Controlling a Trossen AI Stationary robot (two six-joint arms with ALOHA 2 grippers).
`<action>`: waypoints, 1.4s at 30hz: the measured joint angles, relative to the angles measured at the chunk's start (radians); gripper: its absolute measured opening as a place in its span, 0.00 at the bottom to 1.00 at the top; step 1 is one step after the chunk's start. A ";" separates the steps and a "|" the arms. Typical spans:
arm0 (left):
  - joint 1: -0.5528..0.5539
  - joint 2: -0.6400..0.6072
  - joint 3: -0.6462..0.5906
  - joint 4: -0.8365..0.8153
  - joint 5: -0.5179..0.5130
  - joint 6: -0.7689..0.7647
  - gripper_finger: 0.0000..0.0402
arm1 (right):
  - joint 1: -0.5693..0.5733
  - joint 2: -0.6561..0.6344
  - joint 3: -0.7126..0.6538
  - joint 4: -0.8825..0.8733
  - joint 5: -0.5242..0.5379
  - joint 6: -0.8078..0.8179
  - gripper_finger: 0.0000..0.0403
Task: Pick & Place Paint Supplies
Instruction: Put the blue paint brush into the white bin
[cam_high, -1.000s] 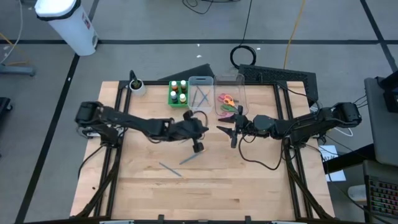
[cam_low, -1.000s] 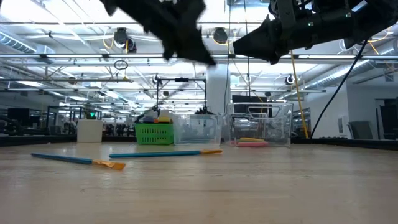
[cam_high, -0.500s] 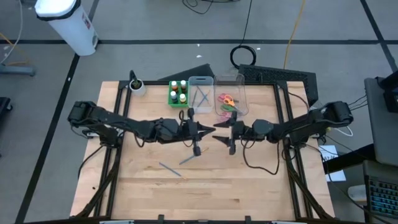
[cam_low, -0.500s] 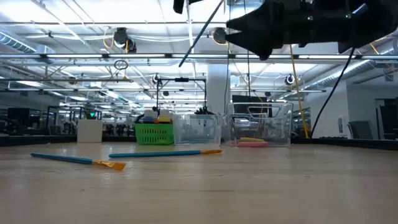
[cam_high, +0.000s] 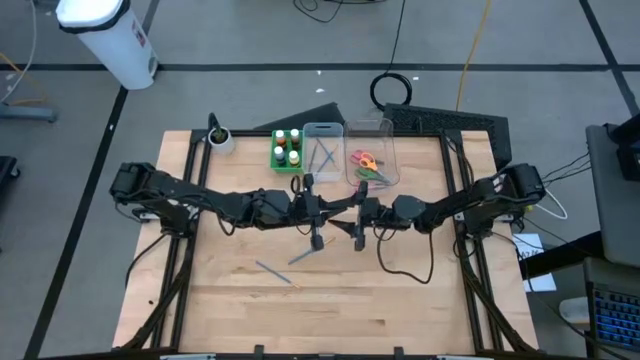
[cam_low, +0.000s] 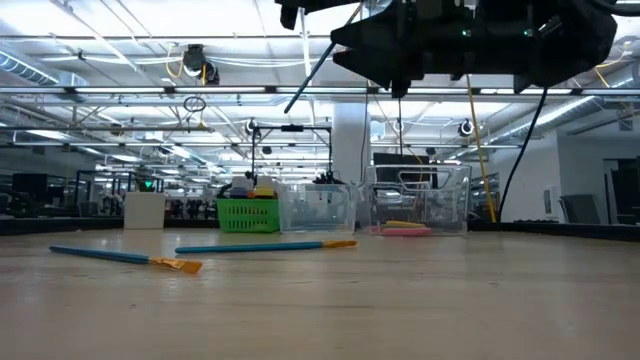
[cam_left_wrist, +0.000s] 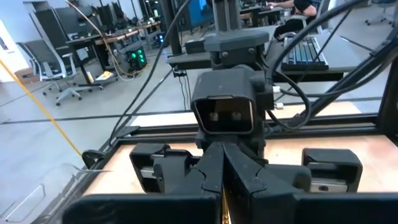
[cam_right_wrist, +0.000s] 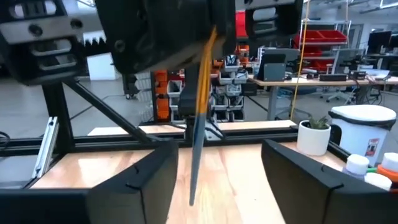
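My left gripper (cam_high: 333, 207) is shut on a thin brush (cam_right_wrist: 196, 143) with an orange upper part and a grey shaft, held high over the table's middle. The brush shows as a dark slanting stick (cam_low: 320, 60) in the low view. My right gripper (cam_high: 352, 211) faces it, open. Its two fingers (cam_right_wrist: 155, 174) stand on either side of the hanging shaft without touching it. Two more blue brushes with orange ends (cam_high: 305, 253) (cam_high: 272, 271) lie flat on the wood below. My left gripper pinches the brush by its orange upper part (cam_right_wrist: 209, 50) between its two fingers (cam_left_wrist: 208, 180), which lie level and point toward the table's right. The brush crosses the fingers and hangs below them on a slant, lifted clear of the table.
At the far edge stand a green tray of white-capped bottles (cam_high: 286, 149), a clear bin holding brushes (cam_high: 322, 150) and a clear bin holding scissors (cam_high: 370, 160). A small white pot with a plant (cam_high: 219, 137) sits at the far left corner. Bare wood lies toward the near edge.
My left gripper has risen with the brush, out of the top of the low view, and then held still. My right gripper has moved toward the table's left, closing in on the left gripper until its open fingers stand around the brush's shaft.
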 joint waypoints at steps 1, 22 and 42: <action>0.000 0.000 0.000 -0.003 0.000 0.000 0.00 | 0.000 0.000 0.000 0.004 0.000 -0.005 0.54; -0.002 -0.018 0.000 -0.052 -0.112 -0.081 0.07 | 0.000 -0.001 0.000 -0.009 -0.076 -0.029 0.01; -0.039 -0.047 0.005 -0.866 -0.311 -0.597 0.57 | -0.236 -0.002 0.178 -0.389 -0.078 -0.003 0.01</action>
